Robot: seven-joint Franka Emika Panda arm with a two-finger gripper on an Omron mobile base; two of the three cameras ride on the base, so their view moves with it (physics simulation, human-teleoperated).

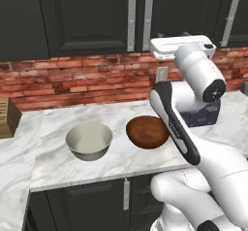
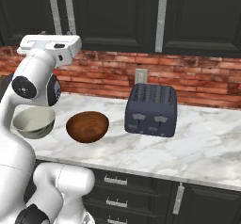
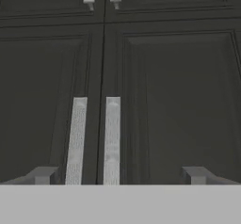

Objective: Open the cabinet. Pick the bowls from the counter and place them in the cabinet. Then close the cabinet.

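The tall black cabinet (image 1: 92, 16) hangs above the counter with both doors shut. Its two long silver handles (image 3: 112, 138) stand side by side at the door seam. My gripper (image 3: 121, 176) faces that seam from close by, open, with one fingertip either side of the handle pair and nothing between them. My white hand (image 1: 180, 46) is raised just right of the handles in the left base view. On the white marble counter (image 1: 121, 164) sit the cream-white bowl (image 1: 89, 140) and, to its right, the reddish-brown wooden bowl (image 1: 147, 131), also seen as the cream bowl (image 2: 33, 122) and wooden bowl (image 2: 87, 126).
A dark blue toaster (image 2: 151, 109) stands on the counter right of the bowls, against the red brick wall (image 2: 188, 77). A wooden block (image 1: 7, 117) sits at the far left of the counter. My own arm rises in front of the counter edge.
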